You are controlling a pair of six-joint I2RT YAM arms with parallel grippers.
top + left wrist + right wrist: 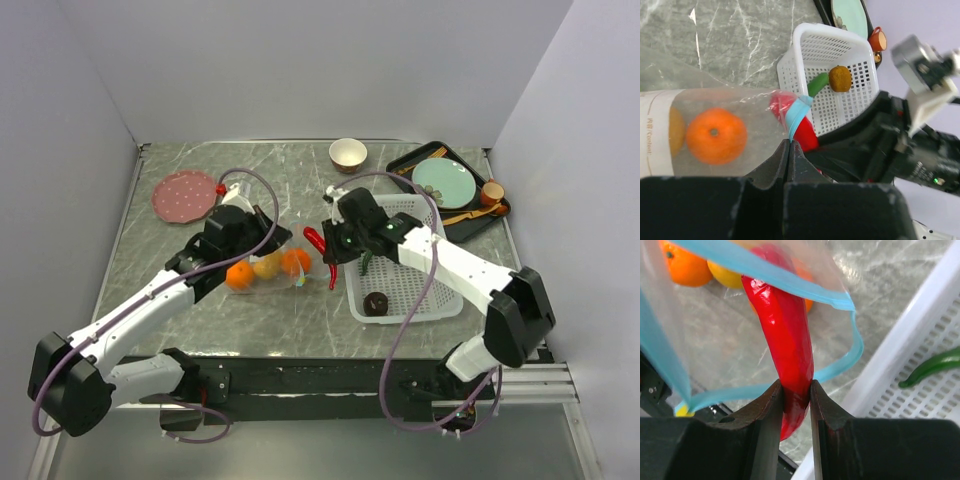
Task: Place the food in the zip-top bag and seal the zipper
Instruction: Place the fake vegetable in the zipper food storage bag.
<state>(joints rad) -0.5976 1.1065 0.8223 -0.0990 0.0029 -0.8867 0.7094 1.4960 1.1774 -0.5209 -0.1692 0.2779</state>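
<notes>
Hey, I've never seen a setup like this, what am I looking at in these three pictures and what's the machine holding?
These are two robot arms bolted to a marble-patterned table. One picture looks down from above; the other two come from small cameras on each wrist.

The left claw is shut on the edge of a clear plastic bag, holding it. Inside are oranges and a yellow fruit. The right claw grips a red chili and is pushing it through the bag's blue-edged mouth.

Also on the table: a white basket with a green chili and other toy food, a bowl, a pink plate and a tray of dishes.
</notes>
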